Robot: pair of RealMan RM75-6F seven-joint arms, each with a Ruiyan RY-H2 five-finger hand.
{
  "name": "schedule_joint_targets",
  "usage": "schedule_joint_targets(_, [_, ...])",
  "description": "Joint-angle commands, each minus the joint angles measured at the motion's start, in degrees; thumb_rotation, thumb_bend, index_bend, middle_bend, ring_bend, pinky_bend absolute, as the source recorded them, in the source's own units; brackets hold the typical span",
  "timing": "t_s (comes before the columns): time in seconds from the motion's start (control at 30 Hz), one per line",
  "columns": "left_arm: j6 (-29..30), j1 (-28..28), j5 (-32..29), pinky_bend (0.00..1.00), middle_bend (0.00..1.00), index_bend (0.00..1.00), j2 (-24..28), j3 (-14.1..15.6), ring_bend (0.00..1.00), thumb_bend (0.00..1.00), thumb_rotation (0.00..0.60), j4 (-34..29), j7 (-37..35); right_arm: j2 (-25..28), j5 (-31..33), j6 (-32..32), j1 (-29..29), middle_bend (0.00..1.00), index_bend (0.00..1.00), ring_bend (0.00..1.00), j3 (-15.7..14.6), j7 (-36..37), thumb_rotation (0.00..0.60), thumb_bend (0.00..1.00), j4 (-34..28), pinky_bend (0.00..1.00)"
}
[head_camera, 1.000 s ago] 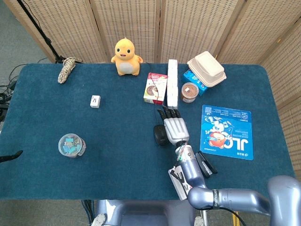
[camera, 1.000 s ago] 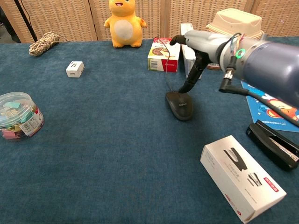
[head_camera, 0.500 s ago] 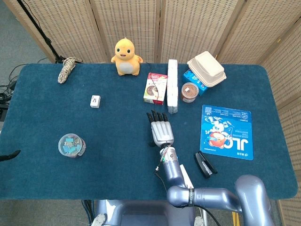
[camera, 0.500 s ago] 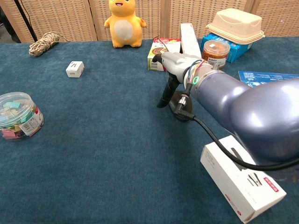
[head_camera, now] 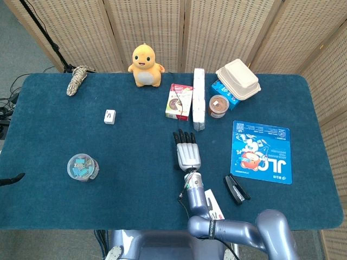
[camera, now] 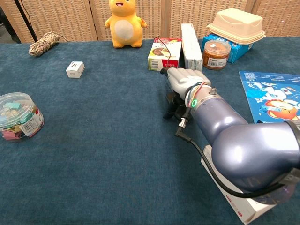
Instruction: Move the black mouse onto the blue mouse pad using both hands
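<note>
The blue mouse pad (head_camera: 262,151) lies flat at the right of the table, its corner also showing in the chest view (camera: 272,91). My right hand (head_camera: 187,151) lies over the black mouse with its fingers stretched out and pointing away from me. It hides the mouse completely in the head view. From the chest camera only a dark sliver of the mouse (camera: 170,104) shows under the right hand (camera: 185,80). The fingers do not grip it. A dark tip (head_camera: 11,180) at the table's left edge may be my left hand.
A black stapler (head_camera: 237,189) and a white stapler box (camera: 243,206) lie near me, between hand and pad. Snack boxes (head_camera: 180,101), a tall white box (head_camera: 199,98) and a cup (head_camera: 218,105) stand behind the mouse. A jar of clips (head_camera: 82,167) sits at the left.
My right hand swung left from beside the mouse to over it, then came down. The mouse has stayed in place.
</note>
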Motion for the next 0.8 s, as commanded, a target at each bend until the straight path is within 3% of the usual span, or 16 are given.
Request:
schedule_joint_targets(0.03, [-0.2, 0.1, -0.1, 0.0, 0.0, 0.0, -0.1, -0.2, 0.0, 0.0, 0.6, -0.1, 0.0, 0.6, -0.4, 0.3, -1.4, 0.0, 0.0, 0.0, 0.1, 0.0, 0.6, 0.0, 0.0, 0.0])
schedule_joint_targets(0.27, [-1.0, 0.2, 0.1, 0.0, 0.0, 0.0, -0.3, -0.6, 0.0, 0.0, 0.6, -0.3, 0.9, 3.4, -0.6, 2.4, -5.0, 0.0, 0.0, 0.0, 1.1, 0.0, 0.6, 0.0, -2.3, 0.0])
schedule_joint_targets(0.47, [-1.0, 0.3, 0.4, 0.0, 0.0, 0.0, -0.5, -0.8, 0.0, 0.0, 0.6, -0.6, 1.8, 4.8, 0.5, 0.5, -6.8, 0.0, 0.0, 0.0, 2.2, 1.0, 0.6, 0.0, -4.4, 0.03])
schedule_joint_targets(0.63, [-1.0, 0.6, 0.5, 0.0, 0.0, 0.0, -0.5, -1.0, 0.0, 0.0, 0.6, -0.6, 1.8, 4.5, 0.2, -1.6, -7.0, 0.06, 0.06, 0.04, 3.1, 2.9, 0.6, 0.0, -3.5, 0.21])
schedule_joint_targets(0.8, [-1.2, 0.8, 0.5, 0.0, 0.0, 0.0, -0.4, -1.3, 0.0, 0.0, 0.6, -0.4, 1.3, 3.0, -1.2, -2.3, -6.8, 0.24, 0.22, 0.23, 4.0, 5.6, 0.6, 0.02, -0.4, 0.4])
